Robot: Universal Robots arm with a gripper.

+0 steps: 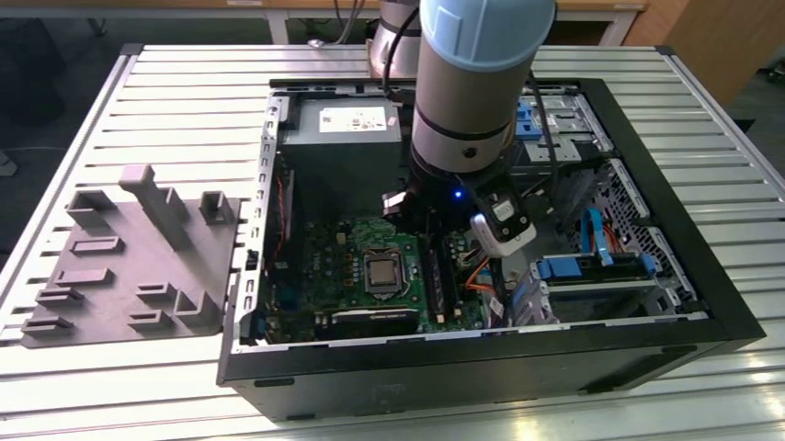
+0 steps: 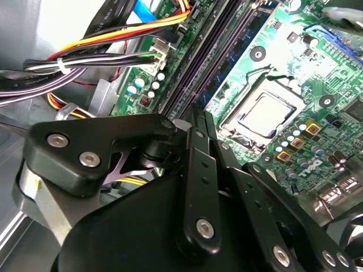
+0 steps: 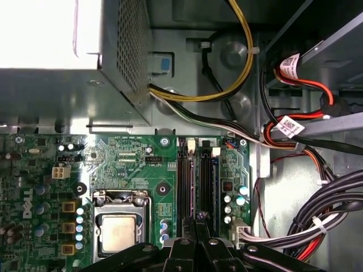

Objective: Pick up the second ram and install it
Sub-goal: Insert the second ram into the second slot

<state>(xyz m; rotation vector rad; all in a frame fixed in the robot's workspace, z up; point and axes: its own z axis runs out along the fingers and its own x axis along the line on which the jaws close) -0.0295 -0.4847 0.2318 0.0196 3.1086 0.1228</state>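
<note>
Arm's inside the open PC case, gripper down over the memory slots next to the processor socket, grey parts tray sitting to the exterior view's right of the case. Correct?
One thing is off: the grey parts tray sits to the exterior view's left of the PC case, as the exterior view shows. The rest holds: the gripper is down over the memory slots beside the processor socket, seen in the first wrist view.

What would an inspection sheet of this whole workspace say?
Surface: slatted metal table carrying an open computer case.
Job's things: green motherboard with memory sockets; second ram cannot be told apart from them.
Clutter: grey moulded holder, on the exterior view's left.
End effector: low over the sockets.
Cables: yellow, black and red bundles beside the board.
Surroundings: wooden furniture behind.
</note>
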